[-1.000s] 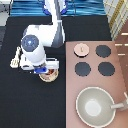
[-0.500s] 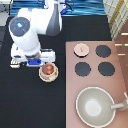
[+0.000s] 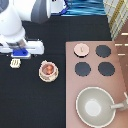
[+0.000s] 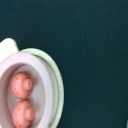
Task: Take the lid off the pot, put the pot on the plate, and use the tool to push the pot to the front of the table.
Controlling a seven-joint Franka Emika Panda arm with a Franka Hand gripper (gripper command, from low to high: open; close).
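Seen from high above: white arm bent over the left side of the black tabletop, reaching down from the top. Hand with its blue block high over the tabletop, just above the tool and up-left of the pot. Cannot tell if the hand is apart or together. Holding nothing that shows. Pot sitting on the plate, red balls inside, no cover on it. Lid lying on the pinkish stove on its top-left burner, well apart from the pot. Big grey sink at the bottom right.

Seen from the camera on the hand: pot open, two red balls inside. Cream plate showing as a rim around the pot. Dark tabletop all around.
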